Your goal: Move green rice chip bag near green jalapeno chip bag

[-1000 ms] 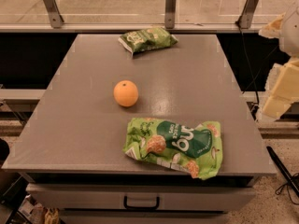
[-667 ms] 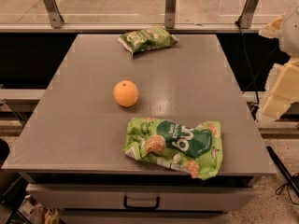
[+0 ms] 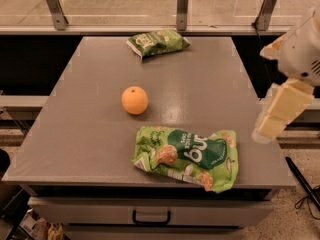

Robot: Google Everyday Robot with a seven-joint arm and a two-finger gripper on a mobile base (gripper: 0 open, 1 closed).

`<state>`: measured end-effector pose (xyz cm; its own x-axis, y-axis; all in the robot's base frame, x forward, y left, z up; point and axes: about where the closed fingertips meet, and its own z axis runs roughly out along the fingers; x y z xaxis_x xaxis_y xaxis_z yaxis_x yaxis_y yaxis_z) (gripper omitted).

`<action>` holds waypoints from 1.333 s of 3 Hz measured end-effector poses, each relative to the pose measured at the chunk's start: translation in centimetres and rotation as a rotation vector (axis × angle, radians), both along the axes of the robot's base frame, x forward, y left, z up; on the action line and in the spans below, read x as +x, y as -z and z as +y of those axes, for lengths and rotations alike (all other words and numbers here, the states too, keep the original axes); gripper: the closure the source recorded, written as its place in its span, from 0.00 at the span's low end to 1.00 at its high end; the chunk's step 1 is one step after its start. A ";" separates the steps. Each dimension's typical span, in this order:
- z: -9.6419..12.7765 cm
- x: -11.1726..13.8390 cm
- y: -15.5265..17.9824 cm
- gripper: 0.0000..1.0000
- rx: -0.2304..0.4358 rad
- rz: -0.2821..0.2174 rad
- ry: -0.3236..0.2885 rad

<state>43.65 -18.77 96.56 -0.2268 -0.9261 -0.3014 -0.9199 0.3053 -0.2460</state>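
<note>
The green rice chip bag [image 3: 189,155] lies flat near the front edge of the grey table, lime-green with a dark patch and white letters. The green jalapeno chip bag [image 3: 157,42] lies at the far edge of the table, smaller and darker. My gripper [image 3: 280,111] hangs at the right, off the table's right edge, higher than the rice bag and apart from it, holding nothing.
An orange [image 3: 134,100] sits mid-table, between the two bags and a little left. The grey table [image 3: 80,134] has a drawer with a handle [image 3: 151,217] below its front. A glass rail on metal posts [image 3: 183,6] runs behind the table.
</note>
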 end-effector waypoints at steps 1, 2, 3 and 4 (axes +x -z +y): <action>2.2 -1.1 3.4 0.00 0.108 0.040 -0.004; 4.1 -2.4 6.6 0.00 0.228 0.072 -0.011; 6.3 -3.2 8.7 0.00 0.329 0.096 -0.039; 8.3 -3.3 9.6 0.00 0.402 0.097 -0.075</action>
<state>40.34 -10.42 86.93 -0.2085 -0.7540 -0.6229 -0.9563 0.2907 -0.0319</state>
